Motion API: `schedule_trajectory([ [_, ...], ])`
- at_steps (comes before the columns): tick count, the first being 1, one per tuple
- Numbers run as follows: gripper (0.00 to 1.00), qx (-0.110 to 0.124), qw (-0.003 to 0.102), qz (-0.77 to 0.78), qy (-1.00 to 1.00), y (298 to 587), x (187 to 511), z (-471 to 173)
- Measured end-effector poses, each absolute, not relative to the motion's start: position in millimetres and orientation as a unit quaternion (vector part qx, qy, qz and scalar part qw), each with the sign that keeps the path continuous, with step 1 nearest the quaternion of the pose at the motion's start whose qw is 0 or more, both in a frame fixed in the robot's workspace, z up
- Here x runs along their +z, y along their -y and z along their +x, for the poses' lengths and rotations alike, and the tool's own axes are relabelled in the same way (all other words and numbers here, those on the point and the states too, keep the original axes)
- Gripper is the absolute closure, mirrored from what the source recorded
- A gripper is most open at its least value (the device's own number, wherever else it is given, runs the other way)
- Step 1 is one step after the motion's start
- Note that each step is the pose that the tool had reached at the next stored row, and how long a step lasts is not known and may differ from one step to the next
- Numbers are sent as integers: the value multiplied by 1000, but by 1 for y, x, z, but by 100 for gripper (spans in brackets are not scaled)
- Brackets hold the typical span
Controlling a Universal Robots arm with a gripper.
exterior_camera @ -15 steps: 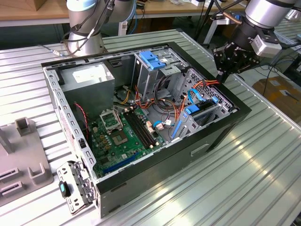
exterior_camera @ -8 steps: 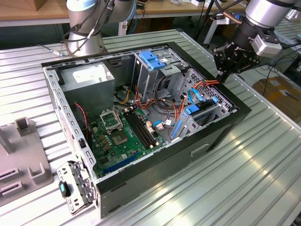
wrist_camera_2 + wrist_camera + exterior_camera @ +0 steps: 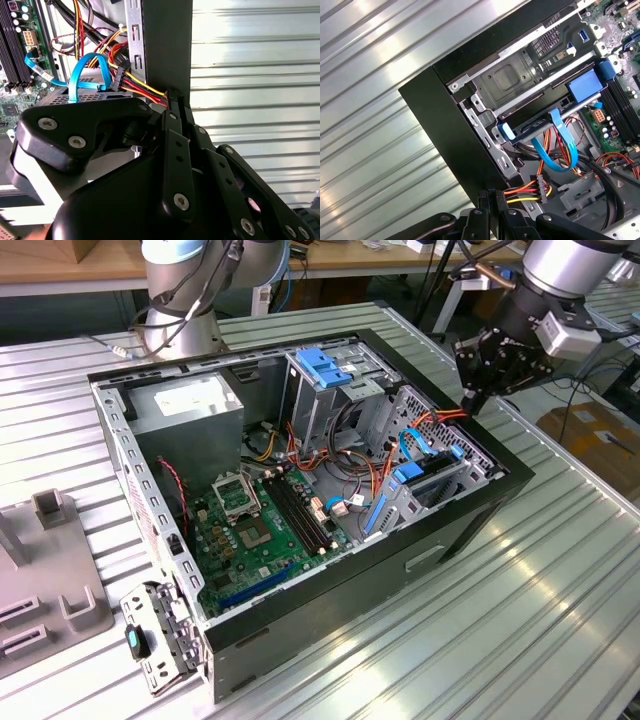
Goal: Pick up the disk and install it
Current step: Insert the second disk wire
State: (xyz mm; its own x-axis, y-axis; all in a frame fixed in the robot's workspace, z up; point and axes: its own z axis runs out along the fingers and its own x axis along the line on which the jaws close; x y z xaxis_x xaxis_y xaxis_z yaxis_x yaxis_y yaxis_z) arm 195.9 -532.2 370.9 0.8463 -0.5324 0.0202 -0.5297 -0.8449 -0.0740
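Disk (image 3: 532, 131), in its blue carrier, lies flat in the drive bay of the open computer case (image 3: 480, 510). The bay is at the corner of the case on the exterior view's right.

The case lies on its side on the ribbed metal table (image 3: 560, 590), and the green motherboard (image 3: 260, 530) is visible inside it. A light blue data cable (image 3: 555, 160) makes a loop just beside the disk, and a bundle of red, yellow and black power wires (image 3: 525, 192) runs near it.

My gripper (image 3: 472, 398) hangs above the black wall of the case at this same corner. In both wrist views its fingertips (image 3: 483, 196) are closed on some of the power wires, apart from the disk.
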Motion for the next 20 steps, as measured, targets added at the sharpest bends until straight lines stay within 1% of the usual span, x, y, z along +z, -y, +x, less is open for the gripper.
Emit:
schedule_trajectory([
  [20,84,-21,33,-960,-276,532,375,194],
])
